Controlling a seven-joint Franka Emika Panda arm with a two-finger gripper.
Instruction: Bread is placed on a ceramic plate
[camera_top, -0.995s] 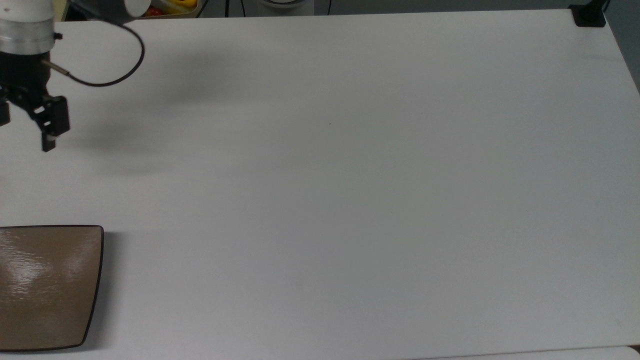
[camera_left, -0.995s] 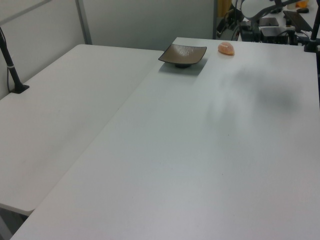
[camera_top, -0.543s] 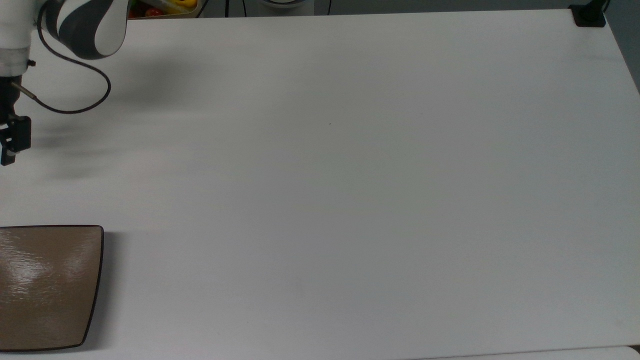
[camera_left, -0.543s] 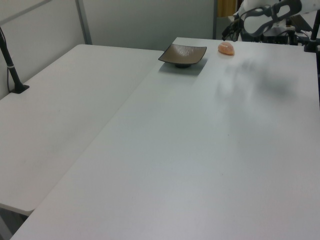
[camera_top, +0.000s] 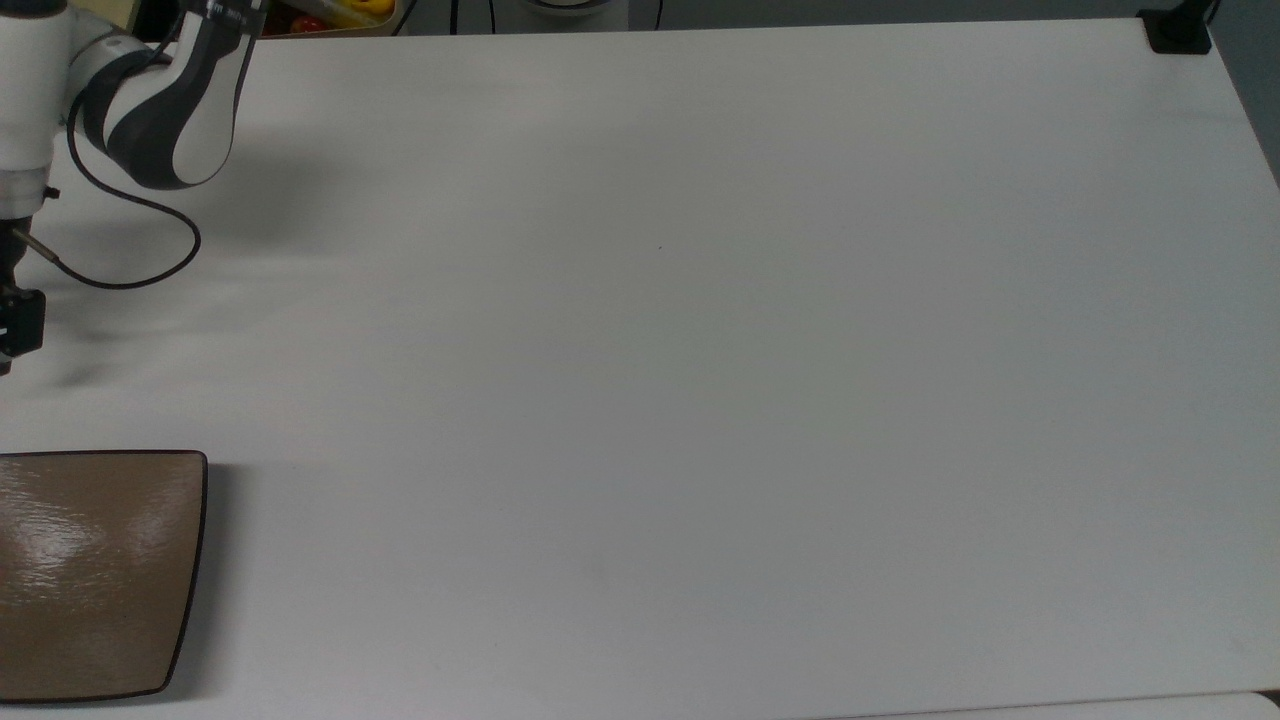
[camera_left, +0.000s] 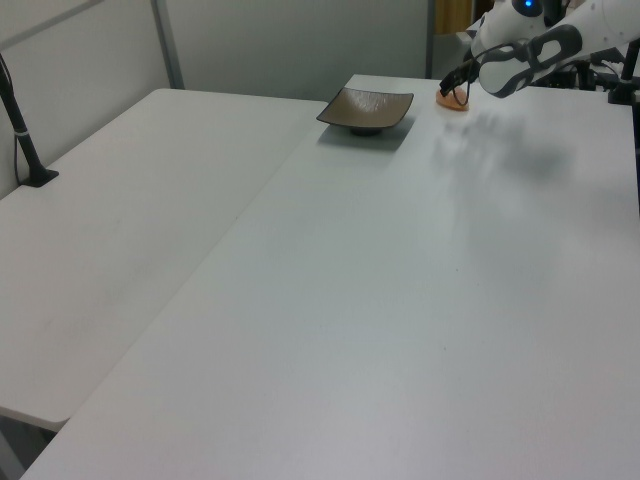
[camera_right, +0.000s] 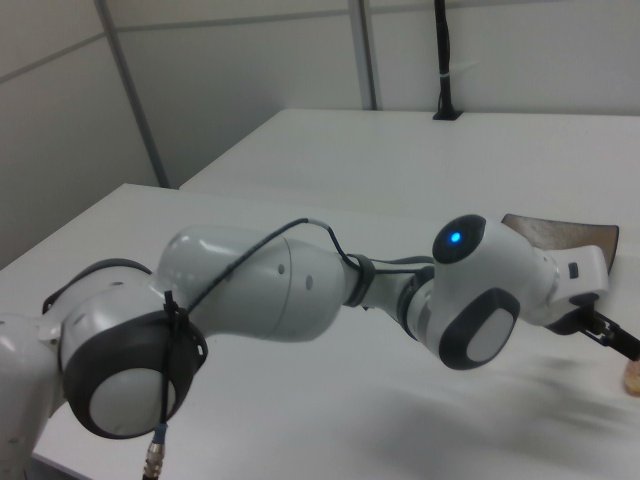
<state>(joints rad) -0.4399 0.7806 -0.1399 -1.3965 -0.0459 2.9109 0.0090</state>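
The bread (camera_left: 456, 102) is a small orange-tan loaf lying on the white table just to the left view's right of the ceramic plate (camera_left: 366, 107). It also peeks in at the right view's right edge as the bread (camera_right: 633, 375). The glossy brown square plate (camera_top: 95, 575) sits at the top view's lower left and shows behind the arm as the plate (camera_right: 560, 233). My gripper (camera_left: 449, 89) hangs just over the bread's near side. In the top view the gripper (camera_top: 12, 335) is cut by the left edge, above the plate. In the right view the gripper (camera_right: 610, 337) points toward the bread.
A second white table (camera_left: 130, 200) adjoins in the left view, with a black post (camera_left: 28, 150) on it. A black clamp (camera_top: 1180, 30) sits at the top view's far right corner. A tray of colourful items (camera_top: 335, 12) lies beyond the back edge. My arm's elbow (camera_top: 170, 110) overhangs the corner.
My arm has swung toward the top view's left edge and a little toward the plate. In the left view it came down, and the gripper now reaches the bread.
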